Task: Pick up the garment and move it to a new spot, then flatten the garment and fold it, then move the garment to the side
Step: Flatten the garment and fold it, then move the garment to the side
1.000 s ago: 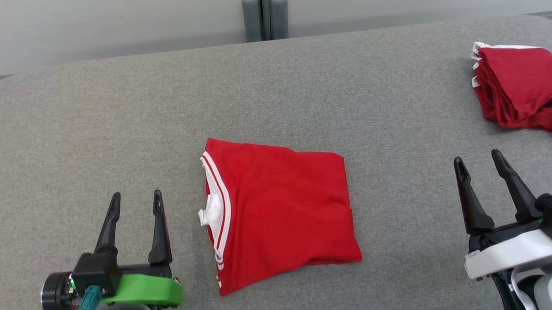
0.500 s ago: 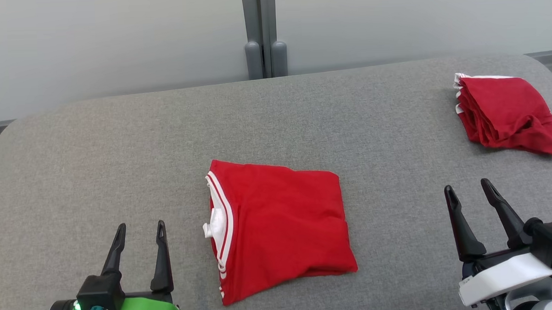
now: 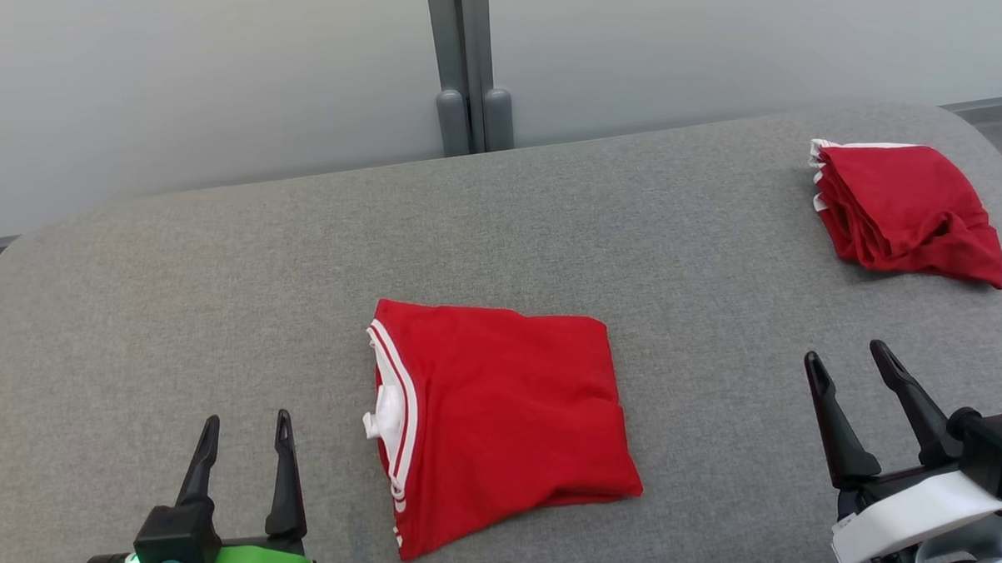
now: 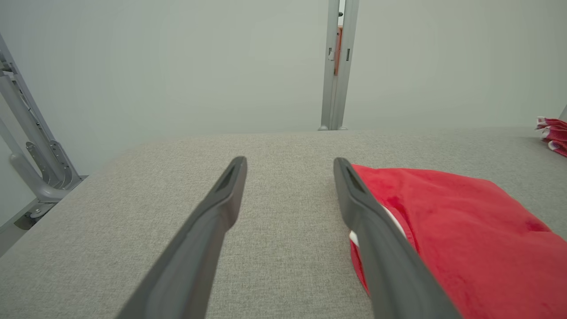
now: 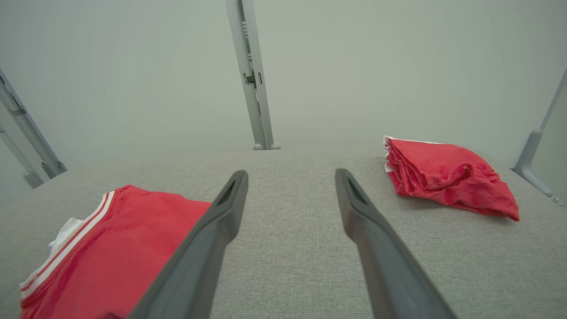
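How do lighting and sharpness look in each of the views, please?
Head view: soft, even light, no glare, the folded garment sharp. Left wrist view: the left hand goes soft toward the bottom edge. Right wrist view: the grey post leans, probably wide-angle distortion.

Grey fabric-covered table [image 3: 217, 266], rounded far corners. Folded red garment [image 3: 506, 415] with white-striped collar lies flat near the middle front. Second red pile [image 3: 903, 213], loosely folded, lies well apart at the far right corner.
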